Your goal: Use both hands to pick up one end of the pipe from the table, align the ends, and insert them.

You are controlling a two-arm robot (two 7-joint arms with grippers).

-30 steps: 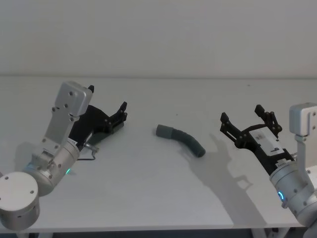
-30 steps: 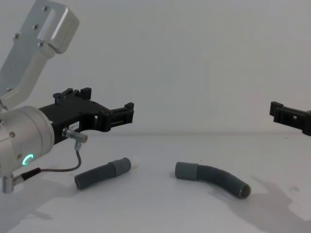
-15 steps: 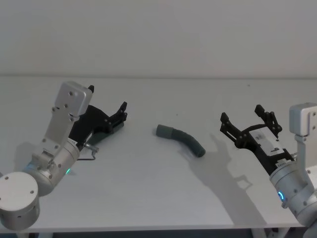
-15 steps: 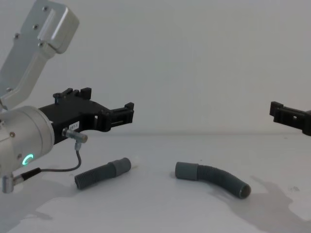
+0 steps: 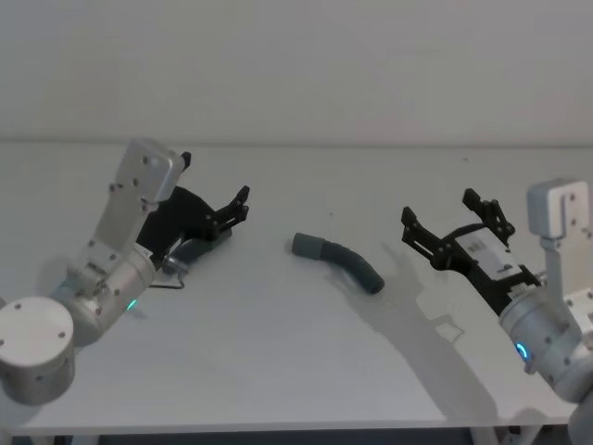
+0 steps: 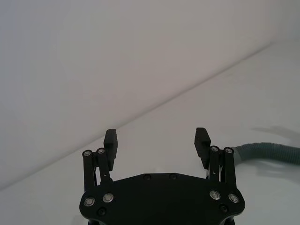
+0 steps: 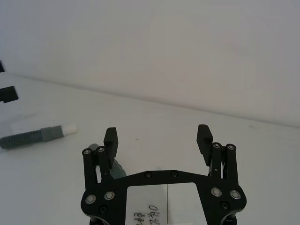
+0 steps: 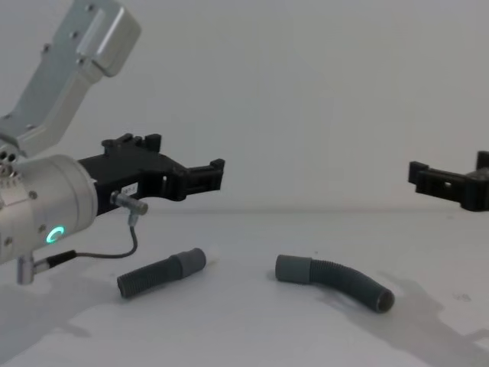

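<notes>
Jaws spread, curved ribbed hose (image 5: 337,261), short white-tipped hose (image 8: 161,272)

Both arms have closed in toward the middle.
The left gripper (image 5: 215,176) has pushed forward and inward since 0.5 s ago. In the chest view it now sits a bit higher, with its near fingertip further toward centre. The silver link (image 5: 148,171) above it has swung up and inward with it. The right gripper (image 5: 445,209) has shifted to its left, nearer the middle. In the chest view more of it has come in from the right edge, and a second finger now shows there where only one did before.
</notes>
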